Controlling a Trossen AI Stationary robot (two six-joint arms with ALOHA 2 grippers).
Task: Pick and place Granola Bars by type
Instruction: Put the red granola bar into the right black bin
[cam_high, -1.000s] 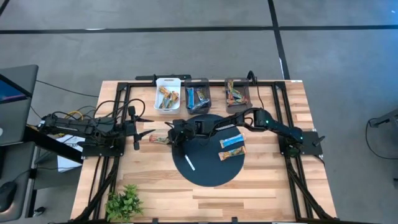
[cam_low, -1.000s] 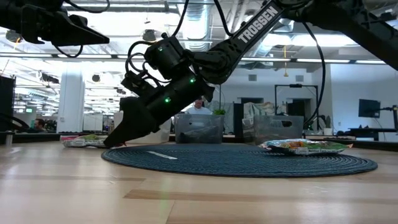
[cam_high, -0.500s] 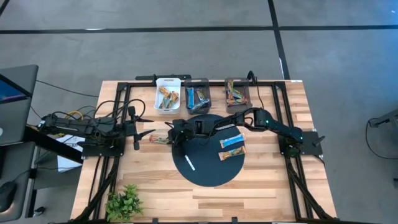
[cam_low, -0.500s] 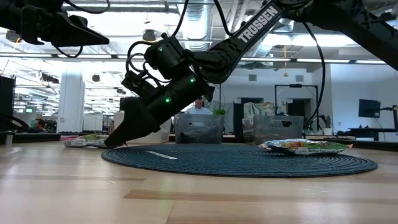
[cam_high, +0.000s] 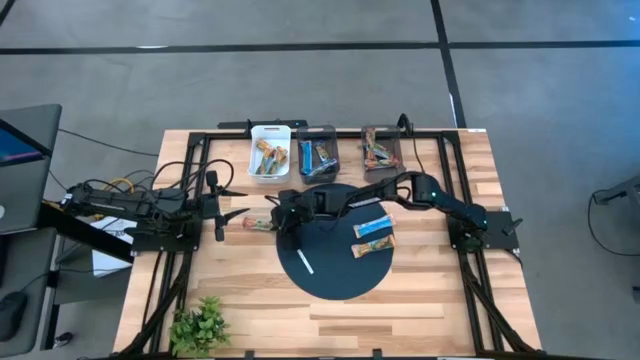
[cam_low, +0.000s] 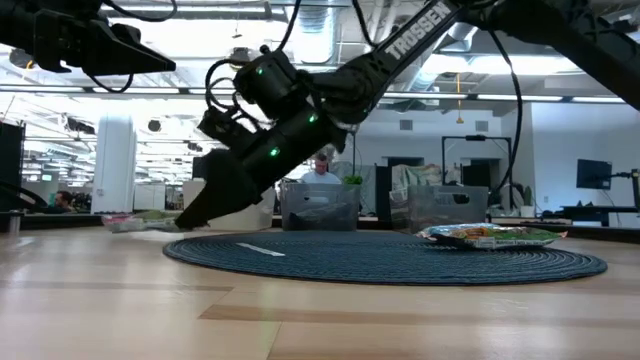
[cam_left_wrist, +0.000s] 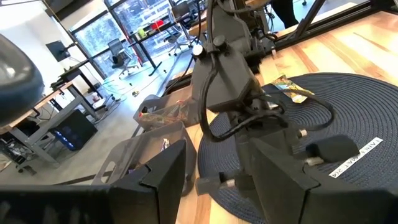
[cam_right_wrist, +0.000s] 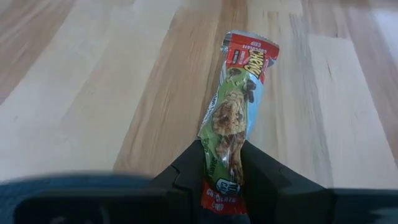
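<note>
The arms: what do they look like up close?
Both are black and jointed. The right arm bears white TROSSEN lettering, small green lights and looping black cables. Its gripper ends in two flat dark fingers. The left gripper has blocky dark fingers; cables bundle along its arm.

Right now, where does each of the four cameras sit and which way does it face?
High: overhead, straight down on the table, both arms, three bins.
Low: table height, level across the round mat; right arm reaching down.
Left wrist: on the left arm, past its open fingers toward the right arm.
Right wrist: on the right arm, its fingers closed on a granola bar.
Shared: the granola bar also shows from overhead.
</note>
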